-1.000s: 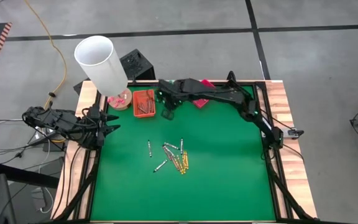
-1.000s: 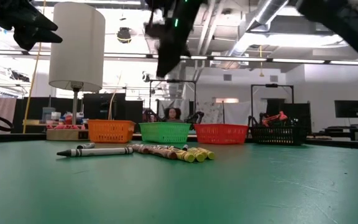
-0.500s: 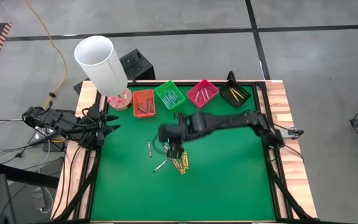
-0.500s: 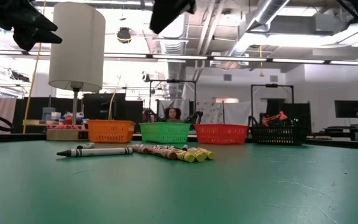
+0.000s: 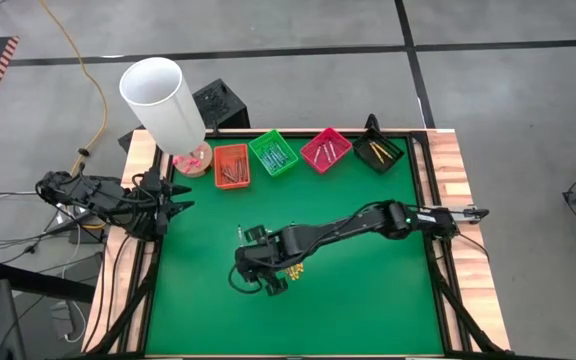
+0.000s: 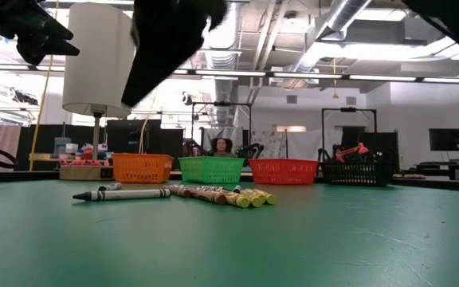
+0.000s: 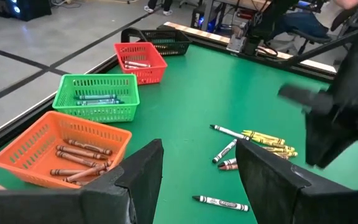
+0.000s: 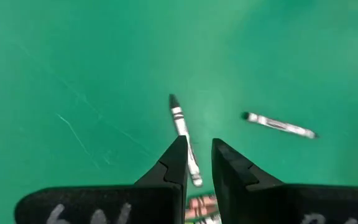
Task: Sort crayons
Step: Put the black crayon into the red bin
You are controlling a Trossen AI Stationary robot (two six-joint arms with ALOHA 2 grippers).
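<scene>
Grey crayon (image 8: 185, 138) is lying on the mat just ahead of the right gripper (image 8: 197, 157), its long axis running straight into the narrow gap between the near-closed, empty fingers; left gripper (image 7: 197, 168) is waiting spread, far off.

- Loose crayons (image 7: 247, 144) lie flat in a small cluster near the middle of the bench: yellow, brownish and grey-white sticks, several touching.
- One grey-white crayon (image 7: 220, 203) lies apart from the cluster.
- Sorted crayons (image 7: 78, 163) lie in trays along the bench's far edge; colours there seem brownish, blue-green, grey.
</scene>
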